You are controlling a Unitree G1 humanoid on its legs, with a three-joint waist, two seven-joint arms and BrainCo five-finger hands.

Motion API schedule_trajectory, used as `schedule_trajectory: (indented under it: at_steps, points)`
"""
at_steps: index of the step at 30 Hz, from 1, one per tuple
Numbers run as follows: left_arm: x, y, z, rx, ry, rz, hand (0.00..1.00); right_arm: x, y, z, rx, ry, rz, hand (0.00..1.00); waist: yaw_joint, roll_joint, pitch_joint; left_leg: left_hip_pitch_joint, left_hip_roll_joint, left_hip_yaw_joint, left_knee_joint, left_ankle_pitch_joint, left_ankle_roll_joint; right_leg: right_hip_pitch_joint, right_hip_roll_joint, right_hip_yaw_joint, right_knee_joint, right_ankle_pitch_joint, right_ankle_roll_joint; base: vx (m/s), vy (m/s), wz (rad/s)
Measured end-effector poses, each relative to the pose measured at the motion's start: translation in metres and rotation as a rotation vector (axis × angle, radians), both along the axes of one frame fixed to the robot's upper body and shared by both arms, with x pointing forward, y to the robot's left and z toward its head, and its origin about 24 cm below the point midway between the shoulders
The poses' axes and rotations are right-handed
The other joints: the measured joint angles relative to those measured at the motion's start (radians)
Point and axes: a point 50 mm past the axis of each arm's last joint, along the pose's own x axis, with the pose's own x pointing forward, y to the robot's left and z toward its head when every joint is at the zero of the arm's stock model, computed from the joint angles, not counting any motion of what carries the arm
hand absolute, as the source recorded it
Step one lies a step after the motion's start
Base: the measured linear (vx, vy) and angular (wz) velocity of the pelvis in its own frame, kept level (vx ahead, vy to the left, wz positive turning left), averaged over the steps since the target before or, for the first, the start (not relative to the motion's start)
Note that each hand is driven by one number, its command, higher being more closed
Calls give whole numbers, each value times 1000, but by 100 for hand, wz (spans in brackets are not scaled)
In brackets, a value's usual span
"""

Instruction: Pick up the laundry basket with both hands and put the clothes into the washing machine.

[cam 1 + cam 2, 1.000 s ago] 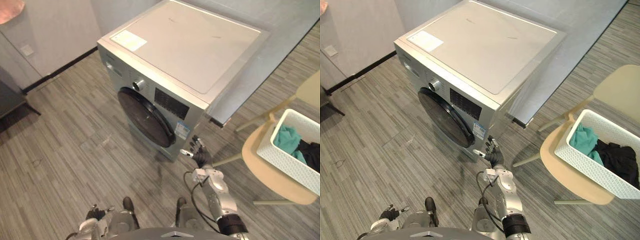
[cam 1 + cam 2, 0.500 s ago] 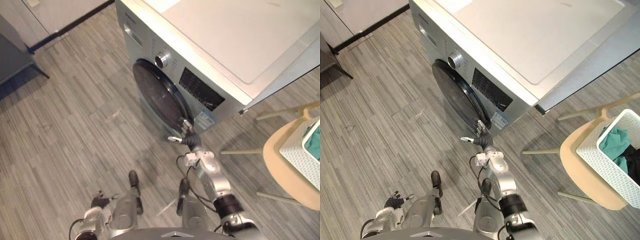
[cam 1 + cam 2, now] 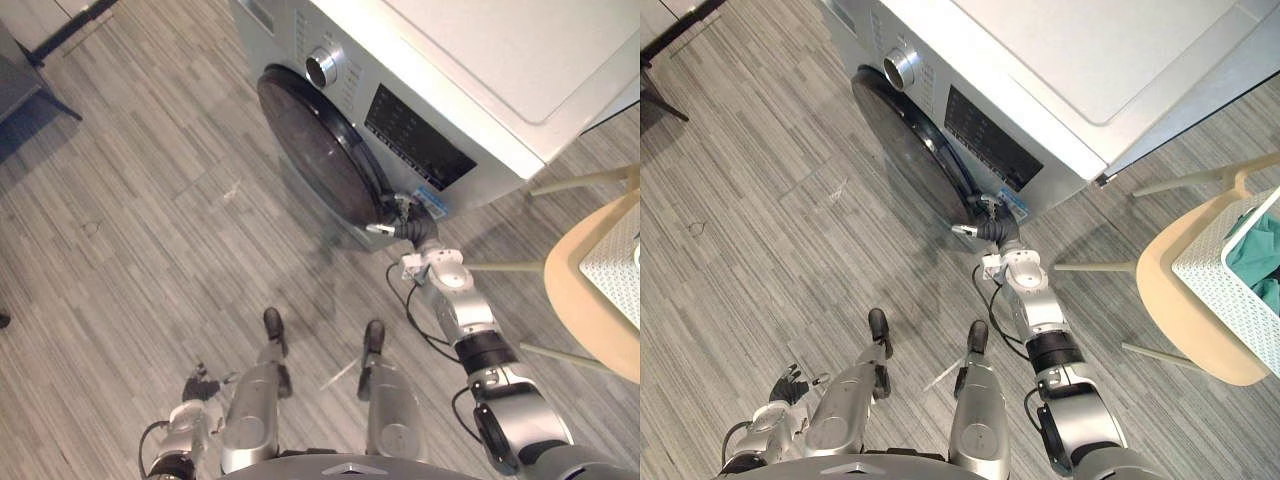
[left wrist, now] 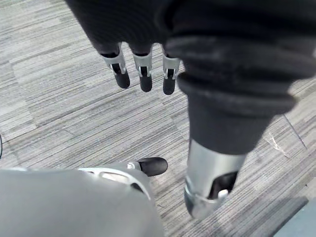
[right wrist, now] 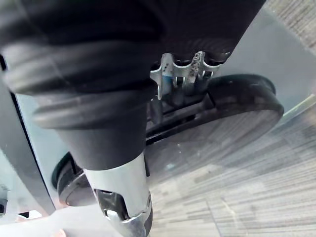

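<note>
Two hands, neither on the basket. Left hand (image 3: 198, 386) is hanging low over the floor (image 3: 150, 200), fingers (image 4: 143, 74) loose and straight, holding nothing. Right hand (image 3: 405, 222) is reaching forward and is now touching the right rim of the door (image 3: 315, 150). Half a second ago it was sitting just short of that rim, and a second ago well apart from it. Whether it is hooking the rim cannot be told. Door is looking closed. Likely it is getting the washer (image 3: 500, 50) open first, so the basket step is not yet started. Whole view is shifting too: camera leaning in, things not moving. Farther right, basket (image 3: 1230, 300) with clothes (image 3: 1258, 250) is sitting on the chair (image 3: 1175, 300), untouched.
</note>
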Motion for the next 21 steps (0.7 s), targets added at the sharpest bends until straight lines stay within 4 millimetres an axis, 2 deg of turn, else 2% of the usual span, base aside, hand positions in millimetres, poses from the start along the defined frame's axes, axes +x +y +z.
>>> schedule_trajectory:
  at_steps: [8, 12, 14, 18, 21]
  points:
    - [8, 0, 6, 15, -40, 21, 0, 17, 4, 45, -92, -146, -74, 0, -4, 15, 41, -68, -15, -28, -54, 60, 10, -78, -7, -10, 0, 30, -6, -63, 18, 6]
    - [16, -6, 10, 12, -70, 2, 0, 33, 4, 62, -94, -158, -134, 0, 12, 34, 60, -97, -21, -58, -54, 68, 10, -104, -12, -10, 5, 43, -9, -77, 6, 6]
    - [20, -13, 12, -11, -85, 8, 0, 40, 10, 70, -54, -165, -136, 0, 36, 55, 71, -104, -23, -82, -54, 71, 6, -109, -11, -14, 10, 45, -10, -62, -8, 8]
    - [20, -13, 12, -11, -88, 18, 0, 37, 44, 52, 1, -116, -40, 0, 43, 55, 71, -113, -22, -107, -54, 79, -3, -113, -11, -30, 21, 40, -9, 6, -21, 10]
    - [20, -12, 12, -13, -85, 29, 0, 24, 77, 20, -37, -40, 97, 0, 48, 53, 71, -109, -21, -114, -54, 86, -5, -113, -13, -36, 43, 24, -5, 68, -27, 9]
